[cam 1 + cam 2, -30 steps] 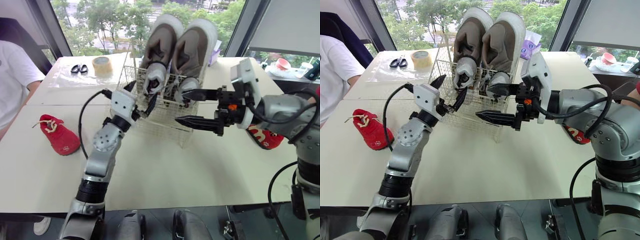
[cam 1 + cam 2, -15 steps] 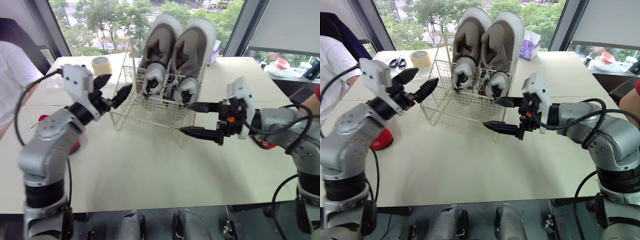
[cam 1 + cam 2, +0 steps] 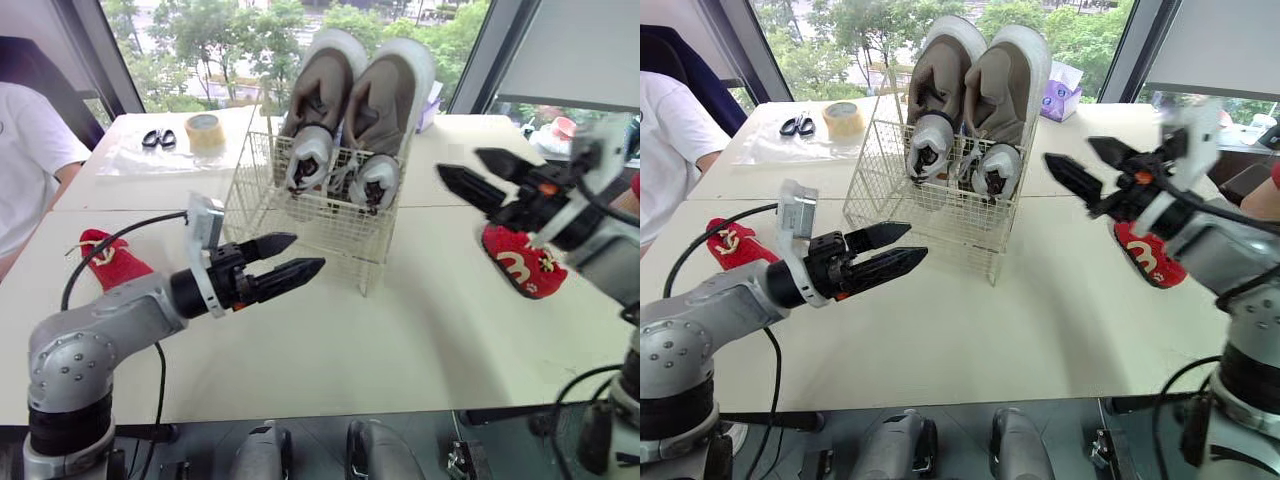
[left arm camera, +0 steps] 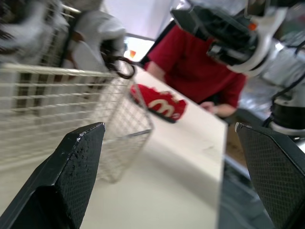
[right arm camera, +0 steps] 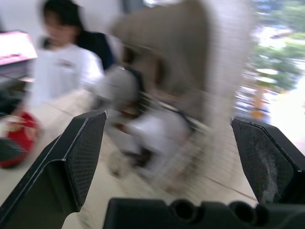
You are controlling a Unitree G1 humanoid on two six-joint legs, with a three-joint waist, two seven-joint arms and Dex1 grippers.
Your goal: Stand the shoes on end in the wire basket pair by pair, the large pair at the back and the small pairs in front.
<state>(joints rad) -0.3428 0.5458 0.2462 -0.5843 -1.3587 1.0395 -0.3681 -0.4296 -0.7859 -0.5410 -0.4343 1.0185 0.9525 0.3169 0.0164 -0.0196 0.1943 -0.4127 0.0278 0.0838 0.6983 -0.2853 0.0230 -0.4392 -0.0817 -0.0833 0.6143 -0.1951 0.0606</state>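
Left claw (image 3: 308,251) and right claw (image 3: 459,163) have swung away from the wire basket (image 3: 320,225), both spread empty.

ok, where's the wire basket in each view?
Left eye view: wire basket mid-table, just beyond the left gripper.
Right eye view: mid-table too, between both arms.
Left wrist view: mesh wall close ahead, red shoe past its corner.
Right wrist view: blurred mesh under the shoes.
Shared landmark: the large pair standing in it.
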